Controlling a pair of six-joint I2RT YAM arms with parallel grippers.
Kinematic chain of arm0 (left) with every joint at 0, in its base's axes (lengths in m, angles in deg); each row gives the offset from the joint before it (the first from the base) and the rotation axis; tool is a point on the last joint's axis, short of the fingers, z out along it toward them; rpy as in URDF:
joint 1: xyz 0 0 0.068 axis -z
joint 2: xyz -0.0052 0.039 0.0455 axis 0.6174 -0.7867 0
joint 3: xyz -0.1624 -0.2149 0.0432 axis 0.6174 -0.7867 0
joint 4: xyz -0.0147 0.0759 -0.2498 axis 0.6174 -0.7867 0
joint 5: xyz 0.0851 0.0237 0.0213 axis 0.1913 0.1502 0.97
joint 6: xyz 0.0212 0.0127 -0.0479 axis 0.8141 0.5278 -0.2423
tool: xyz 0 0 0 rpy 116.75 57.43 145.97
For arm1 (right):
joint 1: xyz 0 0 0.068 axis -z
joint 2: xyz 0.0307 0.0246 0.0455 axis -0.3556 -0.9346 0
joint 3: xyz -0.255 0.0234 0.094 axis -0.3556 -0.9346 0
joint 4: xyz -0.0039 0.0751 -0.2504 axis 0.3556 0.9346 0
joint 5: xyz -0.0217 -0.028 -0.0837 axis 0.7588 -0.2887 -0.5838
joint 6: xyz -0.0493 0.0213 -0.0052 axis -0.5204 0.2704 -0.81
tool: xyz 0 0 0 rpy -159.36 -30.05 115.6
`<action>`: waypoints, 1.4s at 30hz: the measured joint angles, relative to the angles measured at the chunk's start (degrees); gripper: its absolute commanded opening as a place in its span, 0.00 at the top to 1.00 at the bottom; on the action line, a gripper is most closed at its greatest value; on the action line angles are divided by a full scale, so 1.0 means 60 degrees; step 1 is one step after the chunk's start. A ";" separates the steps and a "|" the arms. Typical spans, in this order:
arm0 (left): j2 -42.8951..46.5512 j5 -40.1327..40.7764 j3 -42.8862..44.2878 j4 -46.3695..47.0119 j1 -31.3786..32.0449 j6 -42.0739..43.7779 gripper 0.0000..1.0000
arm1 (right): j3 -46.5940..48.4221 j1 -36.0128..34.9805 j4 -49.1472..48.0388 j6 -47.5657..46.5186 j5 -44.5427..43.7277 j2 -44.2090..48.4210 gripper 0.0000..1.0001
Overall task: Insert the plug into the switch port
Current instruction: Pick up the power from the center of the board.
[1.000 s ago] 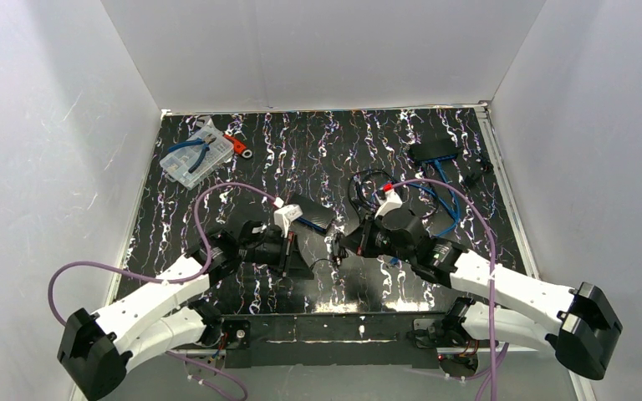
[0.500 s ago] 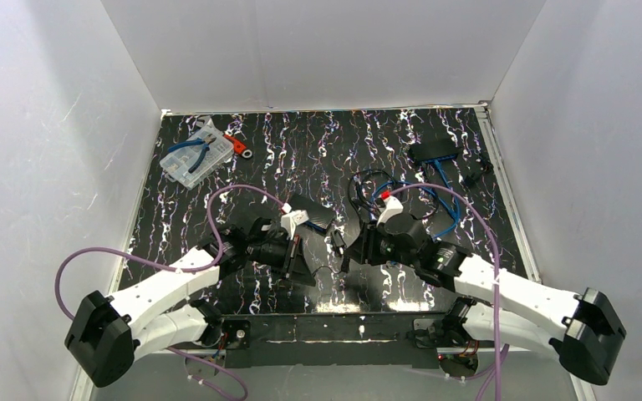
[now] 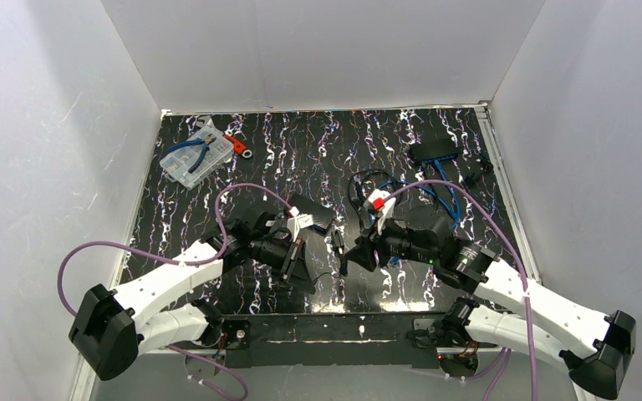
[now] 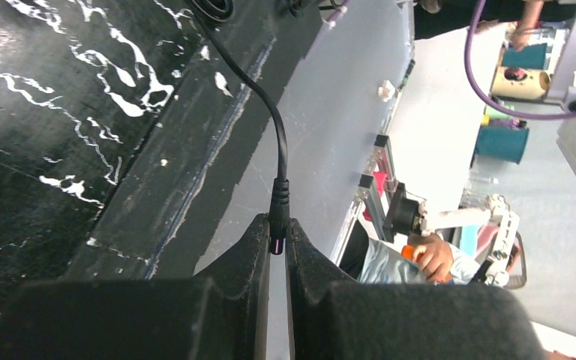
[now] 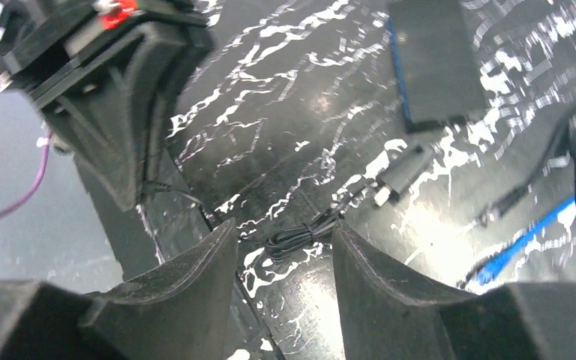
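Note:
My left gripper is shut on a small black barrel plug, pinched at the fingertips, and its thin black cable curves away over the table edge. From above, the left gripper hovers low near the front, just below the flat black switch. The right gripper faces it from the right, with its jaws open and nothing between them. In the right wrist view a coiled bundle of the cable lies below the open jaws. The switch is farther off. Its port is not visible.
A small black adapter lies between the grippers. A clear parts box with blue pliers and a red tool sit at the back left. Another black box with blue cables is at the back right. White walls enclose the mat.
The right gripper has gone from shut to open and has risen a little and turned. The left gripper, still holding the plug, has shifted slightly toward the front and turned.

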 measured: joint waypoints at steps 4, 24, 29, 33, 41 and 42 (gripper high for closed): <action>-0.0047 -0.0535 0.0138 -0.0208 0.0000 0.0149 1.00 | 0.0506 -0.0186 0.0157 -0.1639 0.1308 -0.0259 0.44; -0.0681 -0.2197 0.0109 -0.0474 0.0000 0.0270 1.00 | 0.2269 -0.3370 0.1785 -0.8386 0.2342 -0.1996 0.48; -0.0685 -0.2208 0.0098 -0.0474 0.0000 0.0270 1.00 | 0.2575 -0.3818 0.2065 -0.9085 0.1876 -0.2473 0.54; -0.0685 -0.2226 0.0098 -0.0466 0.0000 0.0270 1.00 | 0.2721 -0.4087 0.2164 -0.9468 0.1530 -0.2769 0.57; -0.0692 -0.2262 0.0098 -0.0455 0.0018 0.0266 1.00 | 0.2739 -0.4401 0.2259 -0.9887 0.0951 -0.3293 0.58; -0.0699 -0.2262 0.0098 -0.0455 0.0051 0.0262 1.00 | 0.2739 -0.4430 0.2259 -0.9919 0.0911 -0.3340 0.58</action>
